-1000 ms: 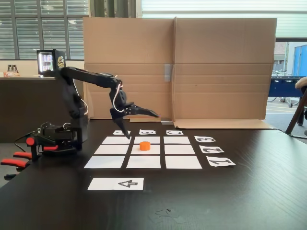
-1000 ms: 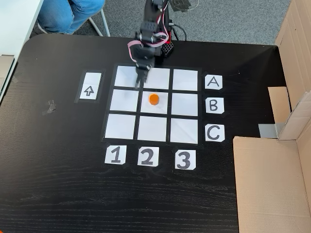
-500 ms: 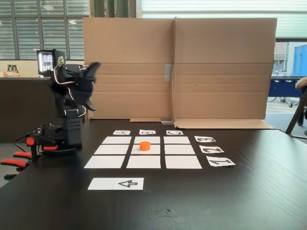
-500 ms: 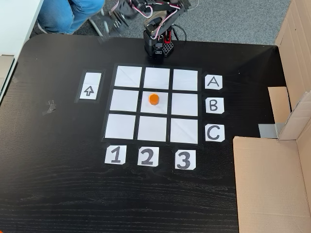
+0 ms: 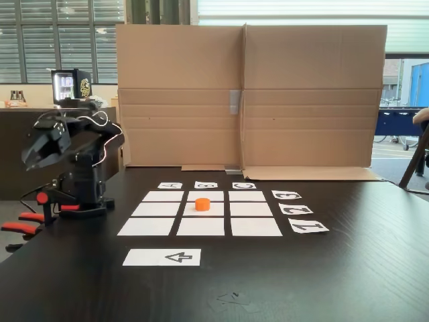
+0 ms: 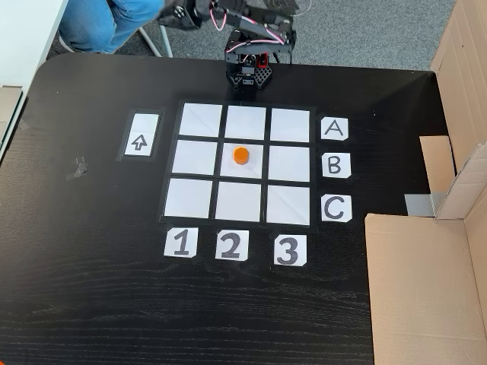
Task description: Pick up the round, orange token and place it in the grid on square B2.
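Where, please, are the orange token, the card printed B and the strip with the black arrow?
orange token (image 6: 241, 155): a fixed view from above, on its top face.
card printed B (image 6: 335, 165): the same fixed view, on the letter.
strip with the black arrow (image 5: 161, 257): a fixed view from the side, on the white paper left of the arrow.

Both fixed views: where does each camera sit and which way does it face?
A fixed view: low at table height on the arrow-strip side, facing across the grid to the cardboard wall; the folded arm is at its left.
Another fixed view: high above the number-card side, looking steeply down on the table; the arm's base is at the top edge, with a seated person's leg behind.
Shared: the grid and the token on the centre square.
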Robot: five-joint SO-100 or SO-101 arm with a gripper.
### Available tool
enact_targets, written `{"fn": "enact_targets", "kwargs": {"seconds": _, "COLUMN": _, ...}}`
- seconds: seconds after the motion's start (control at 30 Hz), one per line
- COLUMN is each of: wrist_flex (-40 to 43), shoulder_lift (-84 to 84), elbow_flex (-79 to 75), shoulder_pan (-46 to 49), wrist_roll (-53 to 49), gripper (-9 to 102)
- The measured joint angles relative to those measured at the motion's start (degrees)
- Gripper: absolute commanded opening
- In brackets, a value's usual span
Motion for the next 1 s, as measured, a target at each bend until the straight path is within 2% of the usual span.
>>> {"fn": "enact_targets", "kwargs": {"seconds": 0.3, "wrist_flex": 4.8, "shoulder_lift": 17.5, "elbow_flex": 14.2, "shoulder_pan": 1.1, "wrist_roll": 0.0, "gripper": -1}}
{"fn": "enact_targets", "kwargs": {"seconds": 1.0, "wrist_flex": 5.1, "shoulder_lift": 18.2, "elbow_flex": 14.8, "shoulder_pan": 1.2, "wrist_roll": 0.0, "gripper": -1}}
